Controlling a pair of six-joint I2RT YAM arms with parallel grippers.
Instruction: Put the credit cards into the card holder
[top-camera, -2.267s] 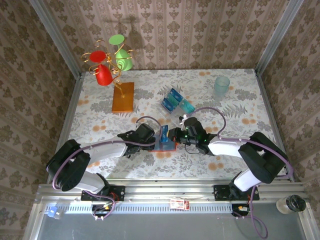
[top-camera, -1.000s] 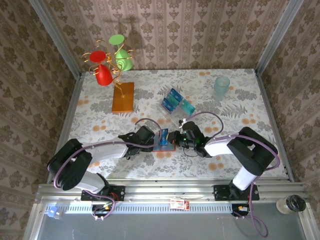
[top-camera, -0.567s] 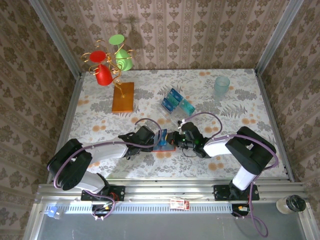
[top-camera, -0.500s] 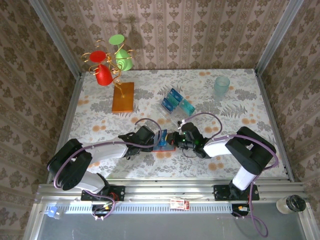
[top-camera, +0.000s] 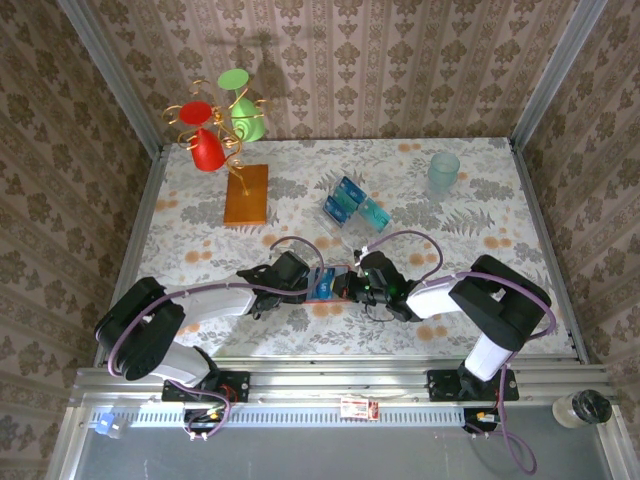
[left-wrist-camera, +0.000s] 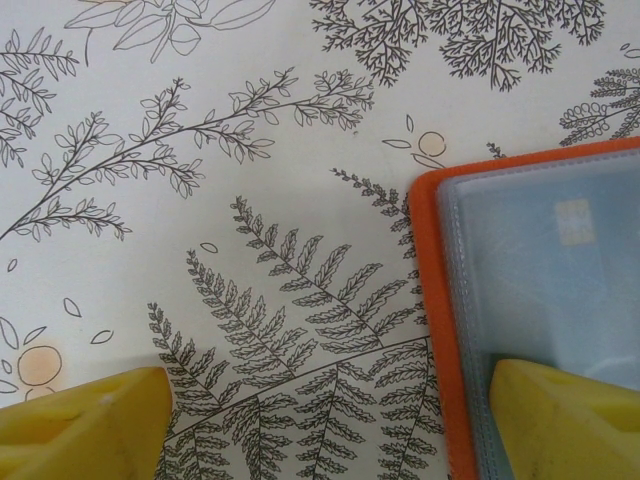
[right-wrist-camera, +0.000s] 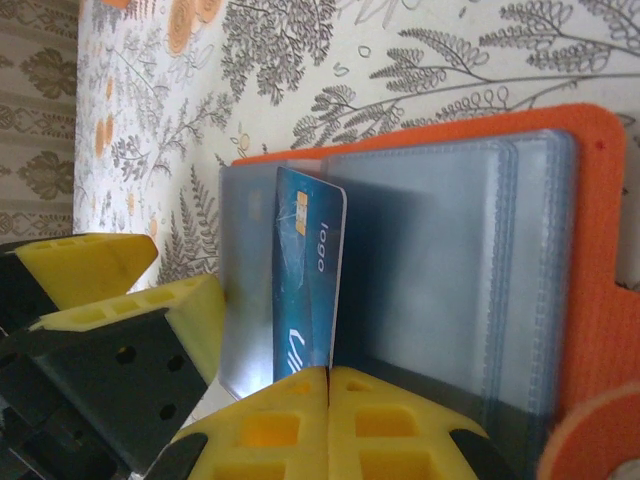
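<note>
Now: holder (top-camera: 326, 287) lies open on counter (top-camera: 480, 200), front middle, between the two arms. Left end effector (left-wrist-camera: 325, 415) released, jaws wide: one finger (left-wrist-camera: 560, 410) on holder's clear sleeve, the other on bare counter. Right end effector (right-wrist-camera: 328, 385) clenched on end of blue card (right-wrist-camera: 305, 270), which sits between holder's clear sleeves. Farther back, other cards (top-camera: 348, 205) lie well apart from holder.

Orange card holder (right-wrist-camera: 603, 215), teal-blue credit card (right-wrist-camera: 305, 285), white fern-and-orange-blossom table cover (left-wrist-camera: 200, 150)
</note>
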